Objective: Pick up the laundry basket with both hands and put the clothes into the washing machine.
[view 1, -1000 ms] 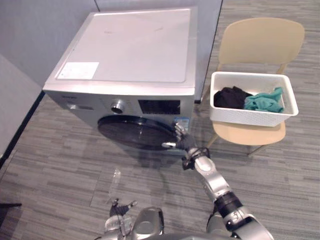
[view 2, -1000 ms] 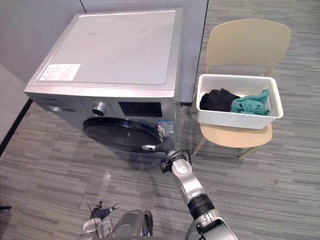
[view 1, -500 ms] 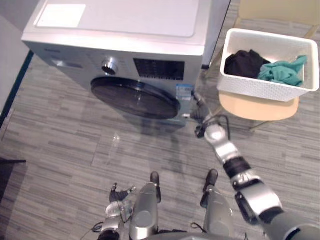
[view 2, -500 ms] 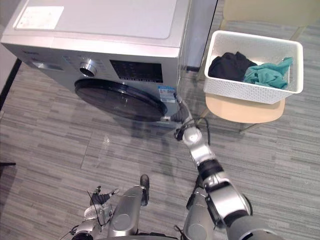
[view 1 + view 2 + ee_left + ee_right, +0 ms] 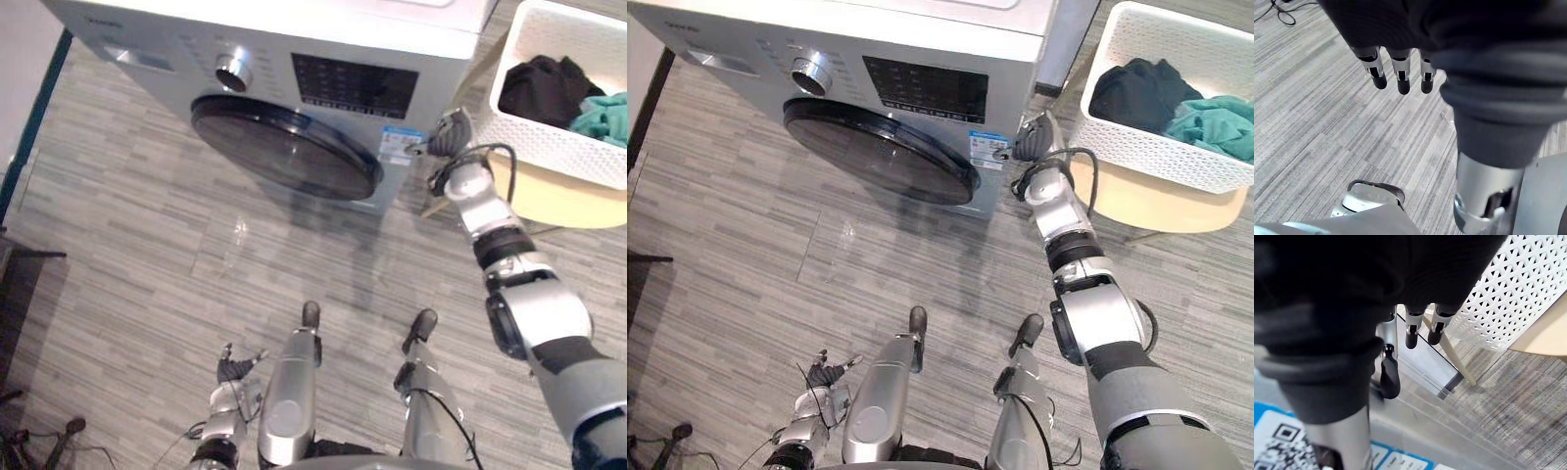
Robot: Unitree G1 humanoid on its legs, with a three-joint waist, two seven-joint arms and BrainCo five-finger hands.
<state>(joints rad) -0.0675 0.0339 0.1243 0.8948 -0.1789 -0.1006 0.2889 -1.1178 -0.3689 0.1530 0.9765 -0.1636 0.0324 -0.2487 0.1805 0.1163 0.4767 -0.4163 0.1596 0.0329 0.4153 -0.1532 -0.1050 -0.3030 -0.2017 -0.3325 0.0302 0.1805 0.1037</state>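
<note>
A white lattice laundry basket point(image 5: 578, 157) sits on a beige chair point(image 5: 549, 204) to the right of the washing machine point(image 5: 333, 59). Black clothes point(image 5: 544, 86) and teal clothes point(image 5: 605, 113) lie inside it. The machine's round dark door point(image 5: 284, 147) looks closed. My right hand point(image 5: 447, 135) is open in the air at the machine's front right corner, a short way left of the basket wall point(image 5: 1508, 289) and not touching it. My left hand point(image 5: 233, 370) hangs low by my side over the floor, its fingers point(image 5: 1400, 73) straight and holding nothing.
A grey wall panel point(image 5: 1073, 34) stands between the machine and the chair. The chair's thin legs point(image 5: 1449, 352) angle down to the striped grey carpet point(image 5: 147, 255) just beside my right hand. A dark skirting line point(image 5: 34, 98) runs at the far left.
The whole view has tilted down and closer to the machine. My right hand has left the door's right edge and moved right, to the machine's corner beside the basket. The left hand stays low.
</note>
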